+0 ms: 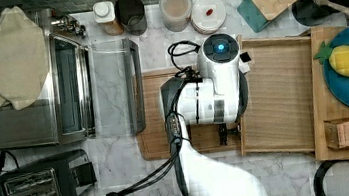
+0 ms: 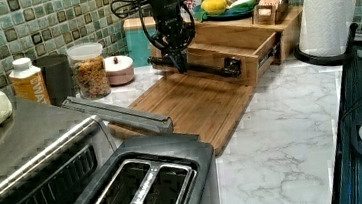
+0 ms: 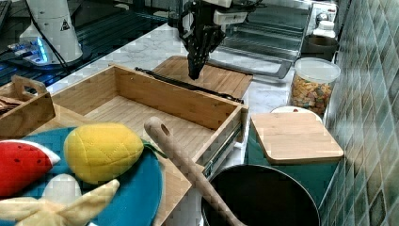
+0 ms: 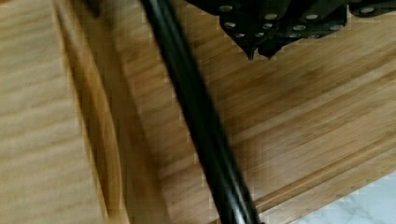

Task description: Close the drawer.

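Observation:
The light-wood drawer (image 1: 282, 90) (image 3: 141, 110) stands pulled out from its wooden cabinet, and nothing lies inside it. A black bar handle (image 2: 196, 70) (image 3: 188, 85) (image 4: 201, 121) runs along its front. My gripper (image 2: 182, 65) (image 3: 193, 74) (image 4: 259, 52) is shut with nothing in it. It points down just outside the handle, on the side away from the drawer and low over the cutting board (image 1: 159, 135) (image 2: 194, 105). Whether it touches the handle I cannot tell. In the top view the white wrist (image 1: 219, 85) covers the gripper.
A toaster oven with its door (image 1: 113, 88) folded open flanks the cutting board at the top view's left, with a black toaster (image 1: 37, 188) nearby. Jars (image 1: 175, 7) line the tiled wall. The cabinet top carries a blue plate (image 1: 343, 92) of toy fruit. A paper towel roll (image 2: 328, 7) stands beside the cabinet.

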You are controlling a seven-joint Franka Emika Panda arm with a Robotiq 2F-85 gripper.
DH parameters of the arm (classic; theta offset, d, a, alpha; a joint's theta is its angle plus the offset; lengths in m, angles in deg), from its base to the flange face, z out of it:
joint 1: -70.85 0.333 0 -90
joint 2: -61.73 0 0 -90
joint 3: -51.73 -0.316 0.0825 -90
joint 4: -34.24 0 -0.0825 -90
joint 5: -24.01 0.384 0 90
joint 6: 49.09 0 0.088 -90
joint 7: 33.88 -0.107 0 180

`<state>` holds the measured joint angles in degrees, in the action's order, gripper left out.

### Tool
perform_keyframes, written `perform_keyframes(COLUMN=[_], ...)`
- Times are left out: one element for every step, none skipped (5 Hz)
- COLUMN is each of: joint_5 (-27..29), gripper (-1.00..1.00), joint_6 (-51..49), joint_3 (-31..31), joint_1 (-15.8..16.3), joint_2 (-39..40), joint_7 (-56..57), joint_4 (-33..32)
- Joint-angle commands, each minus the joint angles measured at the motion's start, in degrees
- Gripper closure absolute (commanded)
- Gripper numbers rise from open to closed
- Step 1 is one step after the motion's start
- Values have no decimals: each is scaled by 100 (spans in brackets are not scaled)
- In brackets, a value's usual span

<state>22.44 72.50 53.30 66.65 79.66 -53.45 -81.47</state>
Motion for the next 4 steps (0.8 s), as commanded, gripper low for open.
perform_keyframes(joint_5=[-268,-327,-316,-242], gripper=[100,100,100,100], joint_6=[607,582,646,751], joint_3=[160,273,385,617], joint_1=[-304,-361,-541,-839], joint_2=[-164,-188,-167,-160], joint_7=[863,968,1297,1707], joint_4=[-51,-113,-147,-141])
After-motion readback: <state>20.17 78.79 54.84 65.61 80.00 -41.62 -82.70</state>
